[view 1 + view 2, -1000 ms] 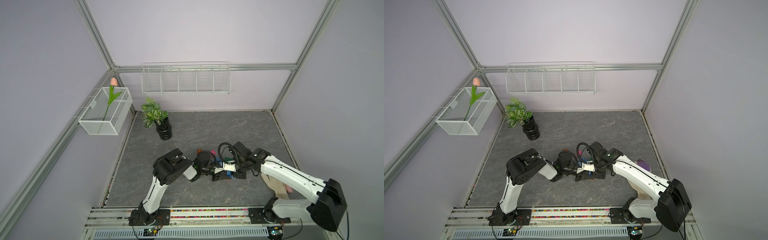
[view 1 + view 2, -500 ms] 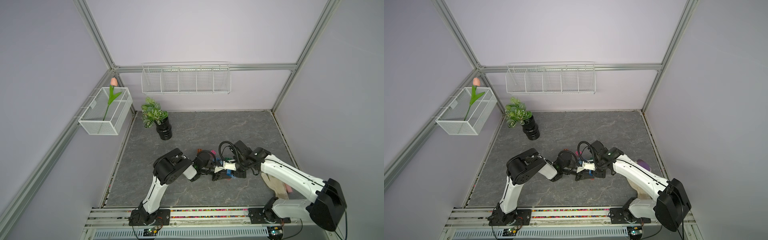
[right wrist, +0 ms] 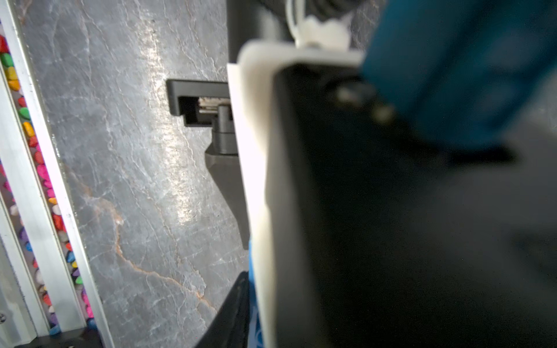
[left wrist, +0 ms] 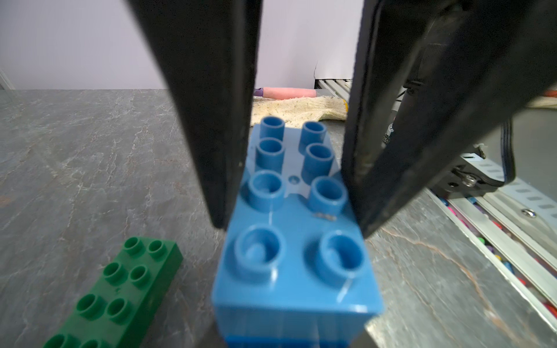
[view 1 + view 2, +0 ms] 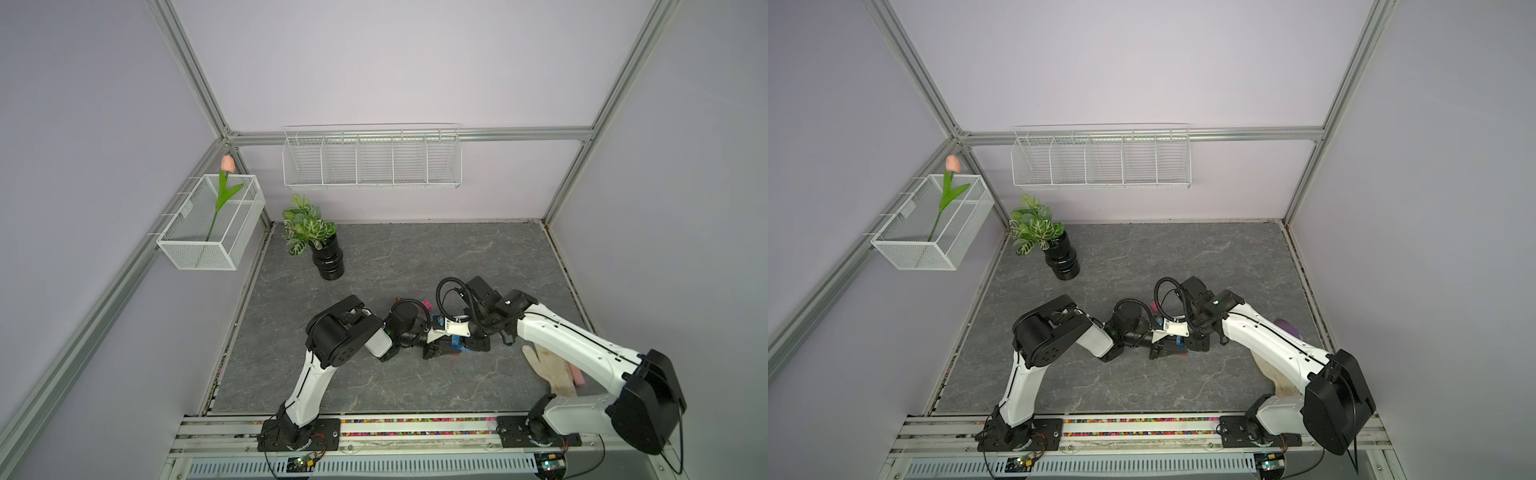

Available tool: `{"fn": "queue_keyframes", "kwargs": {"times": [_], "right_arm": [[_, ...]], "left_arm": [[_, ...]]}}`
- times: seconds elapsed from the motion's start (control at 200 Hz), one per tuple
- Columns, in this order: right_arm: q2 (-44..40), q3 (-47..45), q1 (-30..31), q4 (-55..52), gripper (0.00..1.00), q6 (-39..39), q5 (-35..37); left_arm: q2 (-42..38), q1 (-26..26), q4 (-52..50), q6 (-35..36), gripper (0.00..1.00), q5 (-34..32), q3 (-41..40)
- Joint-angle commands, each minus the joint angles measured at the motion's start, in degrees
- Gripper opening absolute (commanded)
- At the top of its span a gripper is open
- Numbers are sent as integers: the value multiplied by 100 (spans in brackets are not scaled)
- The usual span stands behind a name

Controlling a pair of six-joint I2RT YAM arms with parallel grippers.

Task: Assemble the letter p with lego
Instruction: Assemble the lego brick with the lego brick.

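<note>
A: Two arms of yours meet just in front of the middle of the bench [image 5: 374, 266], with their wrists close together in both top views.

B: Your left gripper [image 4: 292, 226] is closed partway on an oblong blue brick [image 4: 297, 271]. In the left wrist view, one black finger [image 4: 217, 120] presses against each long side of the brick. Eight studs face the camera. A darker blue layer shows beneath the brick's near end.

A: Your right gripper [image 5: 473, 347] sits just beside that brick, on the side toward the bench's right edge. Its jaws are partly closed. The right wrist view is blurred, so it doesn't show whether anything is pinched between them.

B: One green brick [image 4: 120, 289], also oblong, lies flat on the bench near the blue one. It is studs up and not touching it.

A: A pink brick [image 5: 427, 304] peeks out on the far side of the two wrists.

B: Near the front right corner lies a cream work glove [image 5: 548, 365], partly under your right arm. A pink object [image 5: 575, 374] lies at its edge.

A: A potted plant [image 5: 316, 237] stands near the far left corner.
</note>
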Motion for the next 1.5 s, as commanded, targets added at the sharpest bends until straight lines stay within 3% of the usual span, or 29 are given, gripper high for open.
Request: {"fn": "queue_keyframes", "kwargs": {"times": [0.0, 0.545, 1.035, 1.11, 1.255, 1.494], "right_arm": [[961, -679, -182, -415, 21, 335, 719], [1874, -741, -297, -480, 20, 178, 372], [2042, -673, -333, -610, 22, 163, 214], [1985, -656, -341, -579, 28, 184, 224], [1601, -574, -371, -449, 53, 260, 134], [212, -566, -477, -2, 67, 218, -215]], "left_arm": [[566, -38, -1426, 359, 0, -473, -371], [605, -29, -1469, 386, 0, -476, -356], [602, -30, -1576, 401, 0, -466, -317], [598, -33, -1584, 416, 0, -467, -320], [569, -32, -1587, 433, 0, -483, -330], [512, -30, -1669, 496, 0, -533, -336]]}}
